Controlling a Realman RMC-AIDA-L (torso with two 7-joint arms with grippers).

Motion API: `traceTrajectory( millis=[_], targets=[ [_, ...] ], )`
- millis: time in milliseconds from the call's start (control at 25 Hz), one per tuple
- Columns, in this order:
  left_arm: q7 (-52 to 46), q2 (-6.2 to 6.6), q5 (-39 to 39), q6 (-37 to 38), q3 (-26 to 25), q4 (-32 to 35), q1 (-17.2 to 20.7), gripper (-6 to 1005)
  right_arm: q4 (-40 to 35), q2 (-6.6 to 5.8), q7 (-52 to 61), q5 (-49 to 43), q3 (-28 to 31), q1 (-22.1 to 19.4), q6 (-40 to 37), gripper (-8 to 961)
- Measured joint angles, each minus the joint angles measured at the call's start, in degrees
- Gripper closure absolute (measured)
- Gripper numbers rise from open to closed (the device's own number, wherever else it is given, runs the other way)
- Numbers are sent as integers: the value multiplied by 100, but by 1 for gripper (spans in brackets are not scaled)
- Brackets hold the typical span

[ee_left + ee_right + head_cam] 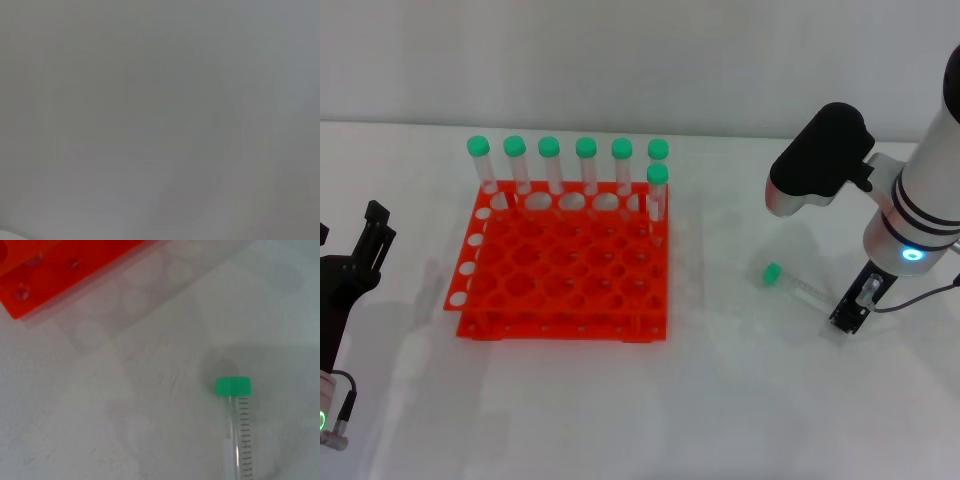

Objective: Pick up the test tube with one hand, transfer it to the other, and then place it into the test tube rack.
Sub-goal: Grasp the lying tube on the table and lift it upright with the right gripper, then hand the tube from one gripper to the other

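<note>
The test tube [798,286] lies flat on the white table to the right of the rack, with its green cap [773,272] pointing toward the rack. The right wrist view shows it [241,435] lying alone, cap [233,386] at the far end. My right gripper [855,305], black under the blue light ring, is low over the table at the tube's tapered end. The orange-red test tube rack [560,270] stands left of centre; one corner of it shows in the right wrist view [50,275]. My left gripper [348,228] is open and empty at the left edge, away from the rack.
Several identical green-capped tubes [585,165] stand upright along the rack's back row, and one more [658,195] stands in the second row at the right. The left wrist view shows only blank grey surface.
</note>
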Motion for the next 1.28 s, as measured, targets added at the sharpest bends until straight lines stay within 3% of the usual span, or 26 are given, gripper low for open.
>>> traceTrajectory(
  millis=[240,400,600,840,960,1080,1280],
  targets=[
    [0,0,0,-3,0,0,12,125,-41,-19,-1,1,16,15,28,756],
    [-26,-1,-4,-32,0,0,37,125,-564,-61,-137,-25,484,-307,178,763],
    [-341,6,109,-179,1,26,91,125,-2268,-50,-883,378,1757,-1641,235,763],
    [-457,25,469,-562,9,47,96,125,-2995,-73,-2326,2329,2674,-3264,-424,762],
    [-491,33,808,-843,8,47,73,125,-2695,-72,-3564,3687,2936,-3892,-794,762],
    [-620,45,1224,-1092,10,52,29,125,-1856,-70,-5314,5246,3065,-4295,-979,762],
    [-681,65,1843,-1344,9,64,-61,125,112,-77,-7753,7228,3353,-4344,-814,763]
  ],
)
